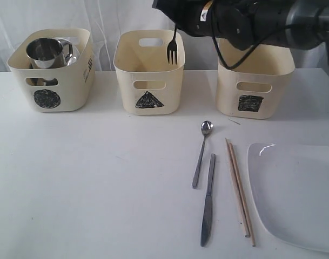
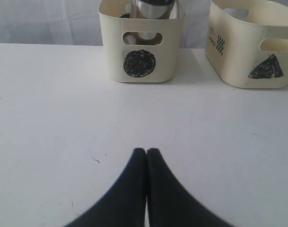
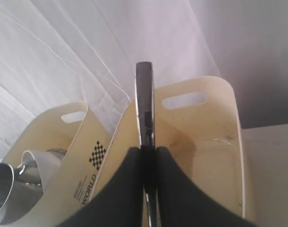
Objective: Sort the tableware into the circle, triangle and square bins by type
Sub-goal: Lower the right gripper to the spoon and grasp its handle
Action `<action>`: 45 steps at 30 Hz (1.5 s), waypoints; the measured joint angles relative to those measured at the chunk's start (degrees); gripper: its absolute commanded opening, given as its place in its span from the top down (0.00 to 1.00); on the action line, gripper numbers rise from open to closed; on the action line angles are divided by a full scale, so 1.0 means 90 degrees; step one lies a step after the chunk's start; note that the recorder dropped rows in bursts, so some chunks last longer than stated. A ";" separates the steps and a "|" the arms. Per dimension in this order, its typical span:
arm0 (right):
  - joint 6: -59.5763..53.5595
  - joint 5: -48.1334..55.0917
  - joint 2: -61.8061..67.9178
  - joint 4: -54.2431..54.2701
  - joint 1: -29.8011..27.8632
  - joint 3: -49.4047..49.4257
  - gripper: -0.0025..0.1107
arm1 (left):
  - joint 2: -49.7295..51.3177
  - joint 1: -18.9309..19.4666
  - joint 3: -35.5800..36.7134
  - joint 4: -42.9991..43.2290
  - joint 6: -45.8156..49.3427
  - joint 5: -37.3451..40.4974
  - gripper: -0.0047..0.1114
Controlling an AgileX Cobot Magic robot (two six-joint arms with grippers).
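A steel fork (image 1: 172, 49) hangs tines down over the triangle bin (image 1: 149, 81), with my right gripper (image 3: 148, 151) shut on its handle (image 3: 144, 104). The circle bin (image 1: 51, 75) at the left holds steel mugs (image 1: 45, 51). The square bin (image 1: 254, 86) stands on the right, partly behind my right arm. On the table in front lie a steel spoon (image 1: 202, 154), a knife (image 1: 208, 199), wooden chopsticks (image 1: 240, 186) and a large white plate (image 1: 299, 194). My left gripper (image 2: 146, 151) is shut on nothing above bare table, facing the circle bin (image 2: 140, 47).
The white tabletop (image 1: 88, 183) spreads out left of the cutlery. A white curtain hangs behind the bins. My right arm (image 1: 250, 19) reaches in across the top right, over the square bin. The plate runs past the right edge of the view.
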 measured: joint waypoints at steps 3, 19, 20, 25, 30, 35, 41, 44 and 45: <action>0.0000 0.0040 0.0536 0.0000 -0.0041 -0.0615 0.98 | 0.0000 0.0000 0.0000 0.0000 0.0000 0.0000 0.96; -0.0978 0.0634 0.2395 0.0014 -0.0156 -0.2898 0.71 | 0.0000 0.0000 0.0000 0.0000 0.0000 0.0000 0.96; -0.1026 0.0586 0.2395 0.0014 -0.0144 -0.2906 0.66 | 0.0000 0.0000 0.0000 0.0000 0.0000 0.0000 0.96; -0.1491 0.1328 0.2312 0.0014 0.0033 -0.2906 0.65 | 0.0000 0.0000 0.0000 0.0000 0.0000 0.0000 0.96; -0.1886 0.4238 0.1639 -0.0184 0.0401 -0.2479 0.65 | 0.0000 0.0000 0.0000 0.0000 0.0000 0.0000 0.96; -0.1976 0.5202 0.0819 -0.0275 0.0763 -0.1278 0.65 | 0.0000 0.0000 0.0000 0.0000 0.0000 0.0000 0.96; -0.1055 0.5258 0.0054 -0.0275 0.1056 0.0431 0.65 | 0.0000 0.0000 0.0000 0.0000 0.0000 0.0000 0.96; -0.0582 0.5112 -0.0116 -0.0275 0.1116 0.1196 0.65 | 0.0000 0.0000 0.0000 0.0000 0.0000 0.0000 0.96; -0.0398 0.5063 -0.0116 -0.0287 0.1133 0.1397 0.65 | 0.0000 0.0000 0.0000 0.0000 0.0000 0.0000 0.96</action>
